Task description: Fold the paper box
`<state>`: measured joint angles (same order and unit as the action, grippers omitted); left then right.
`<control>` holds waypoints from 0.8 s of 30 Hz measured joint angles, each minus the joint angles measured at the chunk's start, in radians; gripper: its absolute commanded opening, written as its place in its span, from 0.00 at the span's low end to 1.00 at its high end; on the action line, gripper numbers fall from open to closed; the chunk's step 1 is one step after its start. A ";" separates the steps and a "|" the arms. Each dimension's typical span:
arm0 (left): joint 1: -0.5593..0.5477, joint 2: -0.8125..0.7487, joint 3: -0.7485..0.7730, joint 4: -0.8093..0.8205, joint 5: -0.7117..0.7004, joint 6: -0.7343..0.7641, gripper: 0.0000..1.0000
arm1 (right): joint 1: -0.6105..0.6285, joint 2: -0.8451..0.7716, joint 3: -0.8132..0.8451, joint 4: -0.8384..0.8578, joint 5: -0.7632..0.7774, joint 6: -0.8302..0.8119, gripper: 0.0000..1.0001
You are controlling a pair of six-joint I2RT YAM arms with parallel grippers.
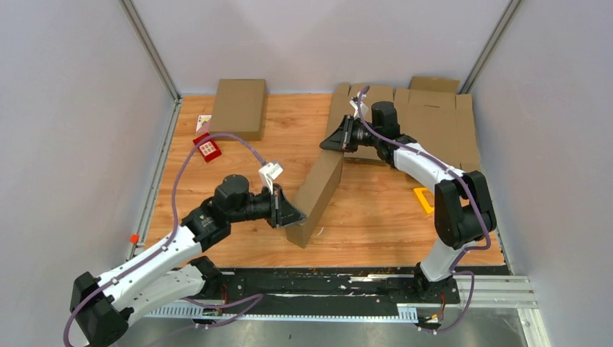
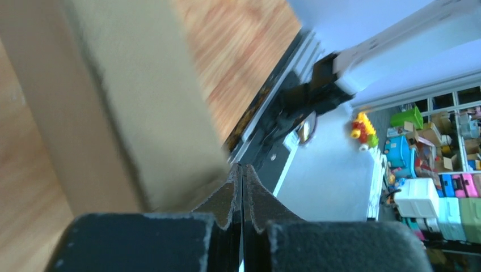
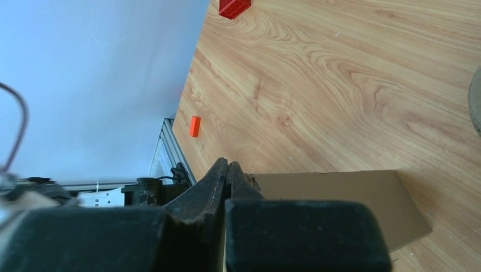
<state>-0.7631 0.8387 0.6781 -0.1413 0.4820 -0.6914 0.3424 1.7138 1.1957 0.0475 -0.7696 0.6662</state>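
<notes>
A long, narrow brown cardboard box stands on the wooden table, running from the centre toward the near edge. My left gripper is shut, its tips against the box's near end; in the left wrist view the box fills the left, beside the closed gripper. My right gripper is shut at the box's far top end; in the right wrist view the box lies just right of the closed gripper. No cardboard shows between either pair of jaws.
A closed brown box lies at the back left. Flat cardboard sheets are stacked at the back right. A red toy lies left, a yellow piece right, and a small orange block on the left rail.
</notes>
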 measured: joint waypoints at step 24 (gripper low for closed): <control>0.000 -0.012 -0.057 0.036 -0.031 -0.010 0.00 | 0.001 -0.001 0.000 -0.004 0.001 -0.008 0.00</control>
<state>-0.7635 0.8265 0.6209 -0.1051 0.4507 -0.7017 0.3435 1.7126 1.1957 0.0433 -0.7689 0.6582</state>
